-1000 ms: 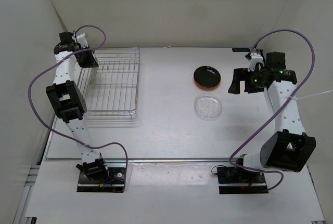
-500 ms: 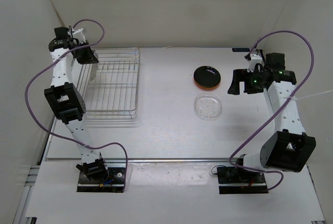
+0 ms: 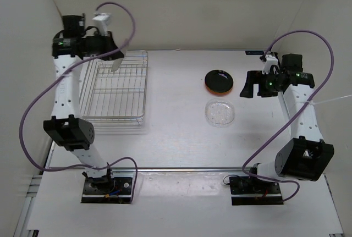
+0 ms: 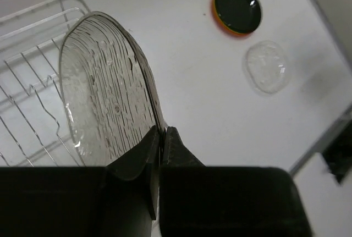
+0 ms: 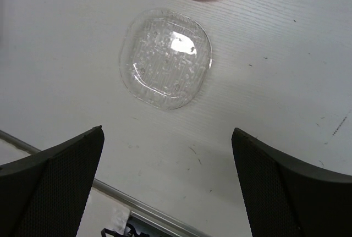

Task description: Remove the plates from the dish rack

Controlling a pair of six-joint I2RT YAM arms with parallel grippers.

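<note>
My left gripper (image 4: 162, 133) is shut on the rim of a clear textured plate (image 4: 104, 94) and holds it on edge in the air. In the top view that gripper (image 3: 113, 54) and the plate (image 3: 117, 63) hang over the back of the silver wire dish rack (image 3: 116, 91), which shows no other plates. A black plate (image 3: 219, 80) lies on an orange plate (image 3: 209, 87) on the table at centre right. A second clear plate (image 3: 220, 113) lies flat just in front of them. My right gripper (image 3: 250, 87) is open, above and to the right of that clear plate (image 5: 166, 56).
The metal strip along the table's near edge (image 5: 148, 209) shows low in the right wrist view. White walls close off the back and both sides. Purple cables (image 3: 308, 36) loop off both arms.
The left arm has risen and swung right, lifting the clear plate out of the rack's back left part. The right arm has stayed still.
</note>
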